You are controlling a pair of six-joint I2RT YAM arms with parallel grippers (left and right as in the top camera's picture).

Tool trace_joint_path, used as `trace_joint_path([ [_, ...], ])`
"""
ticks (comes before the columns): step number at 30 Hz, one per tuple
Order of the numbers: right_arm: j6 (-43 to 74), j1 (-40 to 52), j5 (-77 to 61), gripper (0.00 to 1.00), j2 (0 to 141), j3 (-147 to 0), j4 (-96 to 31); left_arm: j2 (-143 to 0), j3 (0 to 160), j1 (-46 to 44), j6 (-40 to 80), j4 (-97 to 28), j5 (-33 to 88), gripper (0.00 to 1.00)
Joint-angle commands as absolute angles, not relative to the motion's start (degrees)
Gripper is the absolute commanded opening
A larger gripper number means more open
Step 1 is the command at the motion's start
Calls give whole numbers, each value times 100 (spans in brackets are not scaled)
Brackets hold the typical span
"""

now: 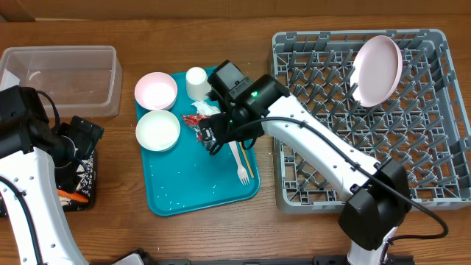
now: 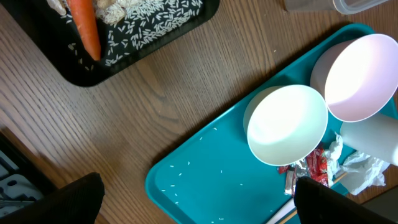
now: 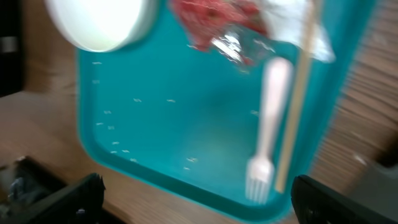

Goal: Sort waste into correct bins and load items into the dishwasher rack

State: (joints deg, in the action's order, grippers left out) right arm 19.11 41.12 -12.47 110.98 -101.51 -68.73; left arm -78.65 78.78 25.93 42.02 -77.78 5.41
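Observation:
Both grippers are open and hold nothing. My right gripper [image 1: 213,138] [image 3: 199,199] hovers over the teal tray [image 1: 199,191], just above the red-and-silver foil wrapper [image 1: 194,119] [image 3: 217,25], the white fork [image 1: 240,166] [image 3: 267,124] and the chopsticks [image 1: 249,163] [image 3: 296,106]. A crumpled napkin [image 1: 207,108], a white cup [image 1: 196,82] and a white and a pink bowl share that tray. My left gripper [image 1: 82,158] [image 2: 199,205] hangs beside the black tray [image 1: 79,199], which carries the carrot [image 2: 84,28] and rice [image 2: 143,25]. One pink plate [image 1: 377,70] stands in the grey rack [image 1: 434,169].
The clear tub [image 1: 62,73] sits at the back left. Loose rice grains [image 2: 186,168] dot the teal tray's near end. My right arm reaches from the front right across the rack's left edge. Bare wood lies between the black tray and the teal tray.

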Motion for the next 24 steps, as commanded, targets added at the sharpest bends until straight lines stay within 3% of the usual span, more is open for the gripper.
trace_joint_path([
  [1, 2482, 3981, -351, 100, 10798, -10562, -7126, -7841, 7966, 2617, 4200, -7771, 580, 100],
  [13, 3304, 3977, 961, 100, 9679, -10770, -7791, -7841, 7966, 2620, 4200, -7771, 580, 100],
  [24, 3306, 3977, -891, 100, 9706, -10763, -7223, -7841, 7966, 2620, 4200, -7771, 580, 100],
])
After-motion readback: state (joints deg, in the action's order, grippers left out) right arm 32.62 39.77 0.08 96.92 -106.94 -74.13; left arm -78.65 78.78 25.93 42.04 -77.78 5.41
